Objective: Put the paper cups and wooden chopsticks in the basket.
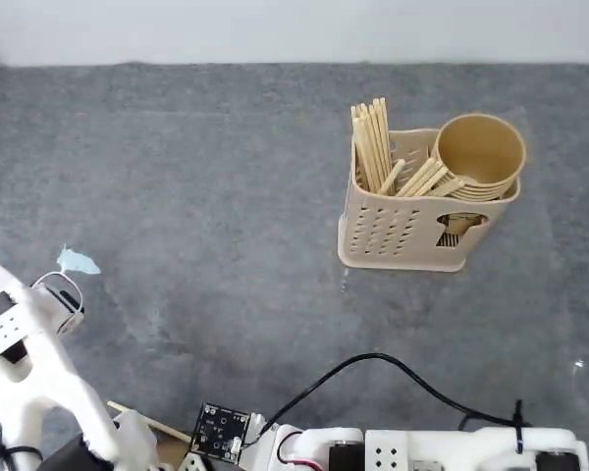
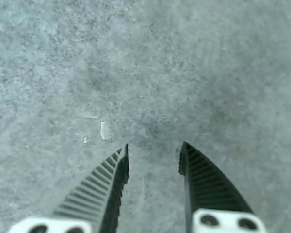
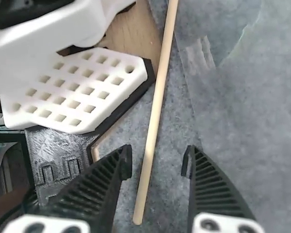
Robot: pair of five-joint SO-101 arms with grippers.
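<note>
High view: one basket (image 1: 393, 231) on the grey mat (image 1: 226, 196) holds one nested stack of paper cups (image 1: 481, 147) and a chopstick bundle (image 1: 373, 147), too crowded to count. One loose chopstick (image 3: 160, 87) lies between the parted jaws of the right gripper (image 3: 156, 153); it looks light, stiff, apt to roll, so pinch mid-length. Left gripper (image 2: 153, 150) gapes over bare mat.

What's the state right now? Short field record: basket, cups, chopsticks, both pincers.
basket: upright on the grey mat
paper cups: stacked inside the basket
bundled chopsticks: standing in the basket beside the cups
loose chopstick: lying flat beside a white arm base, outside the basket
left pincer: open, over bare mat, holding nothing
right pincer: open, one finger on either side of the loose chopstick, not closed on it
left to do: the loose chopstick
</note>
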